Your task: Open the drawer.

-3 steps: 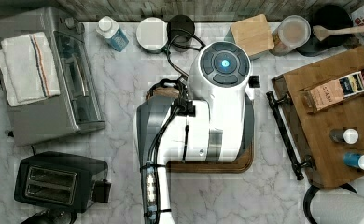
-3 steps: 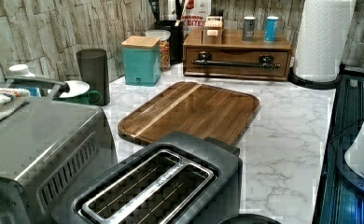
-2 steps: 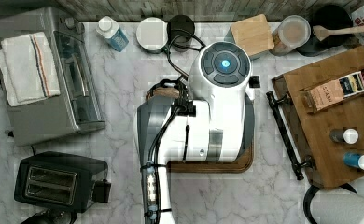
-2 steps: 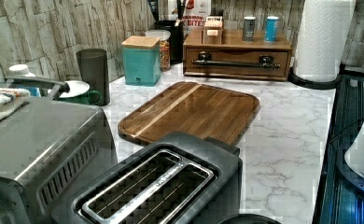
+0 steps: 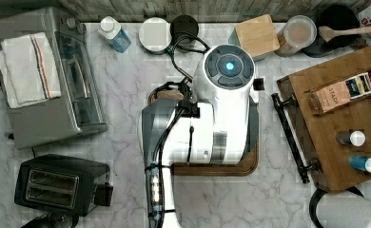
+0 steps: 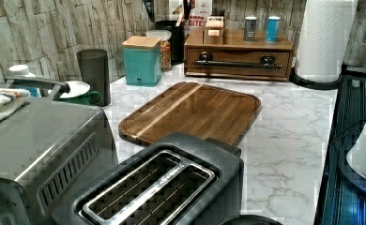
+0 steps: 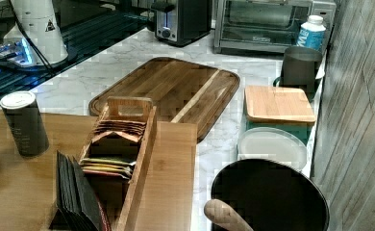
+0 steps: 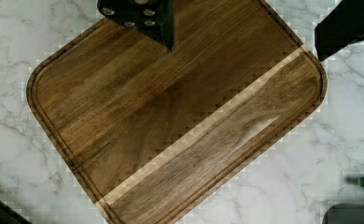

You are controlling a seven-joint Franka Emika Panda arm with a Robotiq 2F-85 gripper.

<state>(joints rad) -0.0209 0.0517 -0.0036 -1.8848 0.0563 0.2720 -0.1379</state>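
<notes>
- One drawer [image 6: 237, 63], shut, sits at the far end of the left view, under a cabinet top [image 6: 240, 43] carrying two small cans [image 6: 250, 29].
- One cutting board [image 8: 171, 116], one toaster [image 6: 157, 183], one toaster oven [image 5: 55, 76].
- White marble counter [image 6: 284, 136]; grey plank wall behind.
- My pincer [image 8: 245, 23] hangs wide open above the board, holding nothing, well apart from the drawer.
</notes>
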